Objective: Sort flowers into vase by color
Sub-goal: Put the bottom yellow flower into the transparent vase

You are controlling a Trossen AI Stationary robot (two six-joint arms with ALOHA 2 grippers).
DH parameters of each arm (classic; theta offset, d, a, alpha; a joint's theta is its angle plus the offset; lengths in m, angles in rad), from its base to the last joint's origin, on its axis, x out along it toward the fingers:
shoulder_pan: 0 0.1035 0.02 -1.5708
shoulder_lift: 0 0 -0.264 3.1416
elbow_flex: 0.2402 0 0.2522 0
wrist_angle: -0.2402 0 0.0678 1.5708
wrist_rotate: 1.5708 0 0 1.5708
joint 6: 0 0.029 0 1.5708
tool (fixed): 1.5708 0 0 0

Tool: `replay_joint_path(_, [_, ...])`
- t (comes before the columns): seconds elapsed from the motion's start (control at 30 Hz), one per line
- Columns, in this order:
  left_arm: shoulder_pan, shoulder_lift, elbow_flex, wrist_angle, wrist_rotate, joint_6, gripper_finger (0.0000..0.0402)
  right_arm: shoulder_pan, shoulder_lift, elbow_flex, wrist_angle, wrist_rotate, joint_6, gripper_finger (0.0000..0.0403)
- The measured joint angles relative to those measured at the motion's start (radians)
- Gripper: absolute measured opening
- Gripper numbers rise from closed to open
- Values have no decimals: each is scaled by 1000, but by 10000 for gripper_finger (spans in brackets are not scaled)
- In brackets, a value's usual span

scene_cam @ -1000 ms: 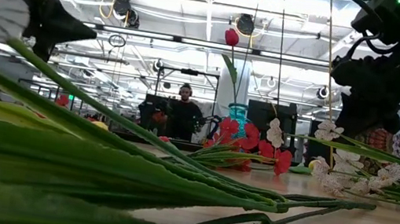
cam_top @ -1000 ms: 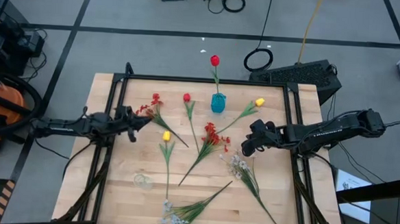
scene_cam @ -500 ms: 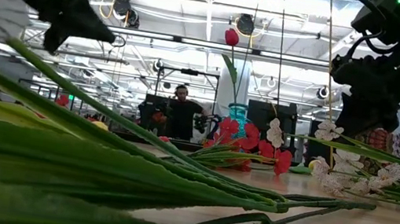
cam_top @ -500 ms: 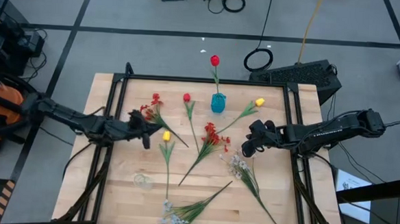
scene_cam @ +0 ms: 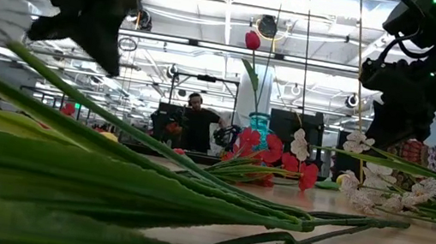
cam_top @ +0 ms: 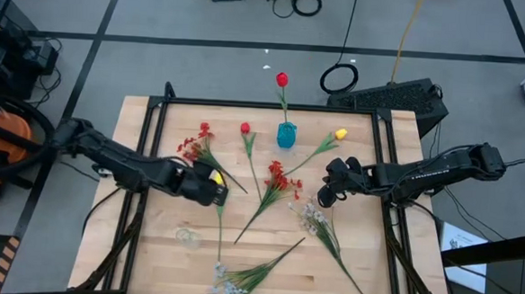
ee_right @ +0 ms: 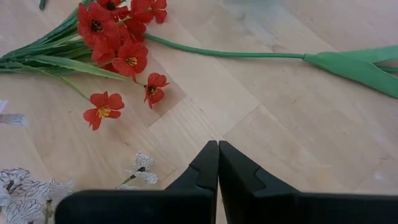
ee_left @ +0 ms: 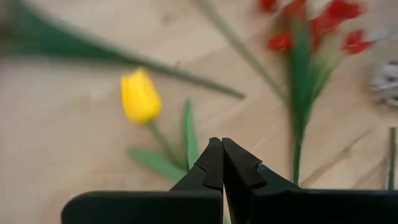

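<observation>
Yellow tulip bud just ahead of the closed left gripper

Left gripper (cam_top: 217, 191) hangs over the yellow bud (ee_left: 139, 95), fingers pressed together and holding nothing; a red blossom spray (cam_top: 279, 178) lies beyond it on the wooden table (cam_top: 365, 251). Right gripper (cam_top: 323, 198), fingers also together and empty, waits beside that spray, white sprays (cam_top: 314, 218) near it. Farther off, the teal vase (cam_top: 286, 136) holds one red bud (cam_top: 282, 79).

Two dark, slim jointed arms, each end effector (ee_left: 222, 163) bearing interlocking black angular fingers.
</observation>
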Motion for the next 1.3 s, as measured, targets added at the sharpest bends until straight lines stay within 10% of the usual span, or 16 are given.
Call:
replay_joint_path(1.03, [59, 188, 0, -13, 47, 42, 29, 0, 0, 0, 11, 5, -69, 4])
replay_joint_path(1.3, [105, 276, 0, -14, 63, 85, 97, 0, 0, 0, 16, 5, -67, 4])
